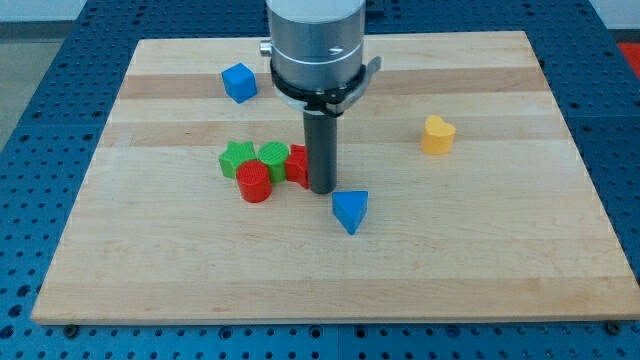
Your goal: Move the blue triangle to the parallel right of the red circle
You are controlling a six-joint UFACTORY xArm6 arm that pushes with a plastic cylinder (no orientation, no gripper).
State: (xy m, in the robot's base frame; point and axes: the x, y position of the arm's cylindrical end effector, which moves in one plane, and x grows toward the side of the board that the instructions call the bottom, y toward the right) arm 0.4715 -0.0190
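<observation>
While a wooden counter [480, 250] fills most of the view, a grey arm comes down from the view's top and ends in a dark rod. My tip [322, 189] rests on the wood near the middle. No jaws exist on this rig, so nothing is gripped; blocks can only be shoved.

Just below and to the view's right of my tip lies the blue triangle [350, 211], close to the rod, though contact cannot be confirmed. To the view's left sits a tight cluster: a red circle [254, 183] at the front, a green star [237, 158] and a second green block [272, 156] behind it, and another red block [297, 165], partly hidden by the rod and touching or nearly touching it.

A blue cube [239, 82] sits apart near the view's top left, and a yellow block [437, 135] stands well apart on the view's right.

Judging from the layout, the triangle is already to the right of the red circle but slightly lower in the view. My tip stands above it, which probably suits a sideways or downward nudge more than an upward one; getting it level likely means coming round beneath it first.
</observation>
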